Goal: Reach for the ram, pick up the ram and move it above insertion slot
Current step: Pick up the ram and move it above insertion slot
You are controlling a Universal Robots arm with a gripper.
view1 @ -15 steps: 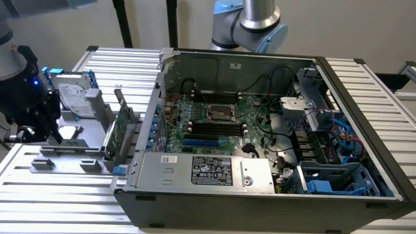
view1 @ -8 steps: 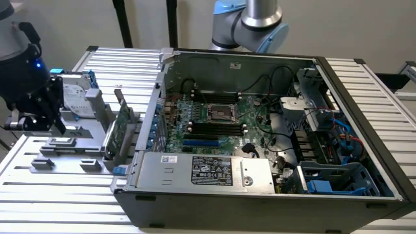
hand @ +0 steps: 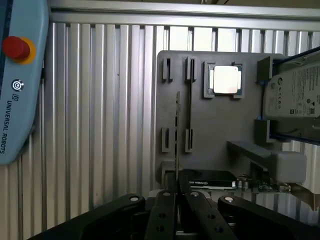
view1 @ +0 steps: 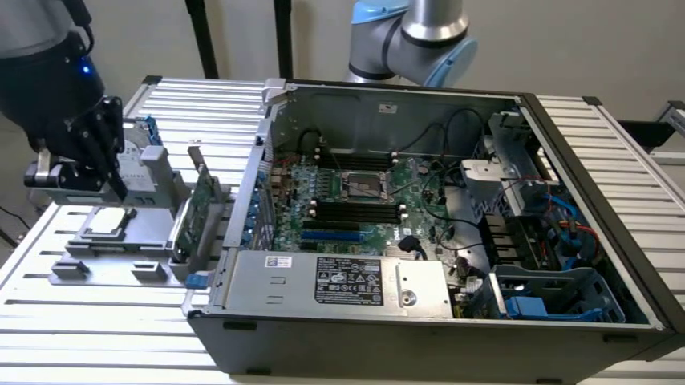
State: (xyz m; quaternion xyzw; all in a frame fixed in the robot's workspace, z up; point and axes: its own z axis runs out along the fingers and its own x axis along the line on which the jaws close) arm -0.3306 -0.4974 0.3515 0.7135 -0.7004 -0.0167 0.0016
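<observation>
While the open computer case sits on a ribbed silver table by a pale wall, the black gripper hangs at the exterior view's left over a gray tray. From the wrist, the gripper is pinched tight on the ram, a thin strip held over the tray, and a blue box with a red button says "UNIVERSAL ROBOTS".

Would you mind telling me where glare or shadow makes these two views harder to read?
Exterior view: glare whitens the ribbed aluminium table near the grey plastic fixture, while inside the open computer case it is dimmer. Wrist view: the square silver processor is washed out white, and the black gripper reads as a dark silhouette.
</observation>
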